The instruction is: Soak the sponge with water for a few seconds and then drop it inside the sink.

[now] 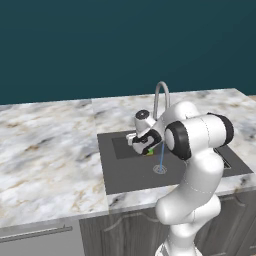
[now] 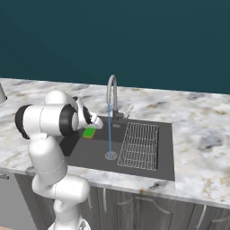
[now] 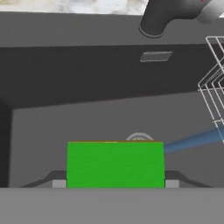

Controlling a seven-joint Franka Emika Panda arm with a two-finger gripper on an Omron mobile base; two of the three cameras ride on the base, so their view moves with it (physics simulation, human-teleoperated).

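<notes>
The green sponge [image 3: 115,164] is clamped in the hand [image 3: 114,184], with one pale grey finger tip [image 3: 59,183] seen at each end of it. A thin yellow-orange edge is seen along the top of the sponge in the hand view. The sponge [image 2: 89,133] is held up over the left part of the sink [image 2: 164,148], above the dark floor of the basin and not lying on it. In the left base view a bit of green [image 1: 149,151] is seen under the hand [image 1: 145,148].

A thin pale-blue stream of water [image 2: 109,130] is seen falling straight down from the curved grey faucet [image 2: 111,94] onto the round drain [image 2: 110,156]. The sponge is held just beside the water, to its left in the right base view. The sponge is not touched by the water. In the hand view the stream [image 3: 192,141] is seen to the right of the sponge, and the drain [image 3: 139,137] is partly hidden behind the sponge.

A wire rack [image 2: 139,144] is laid in the right part of the sink. The sink is set into a marble tabletop [image 1: 45,155]. Dark cupboard doors [image 2: 134,206] are seen under it.
</notes>
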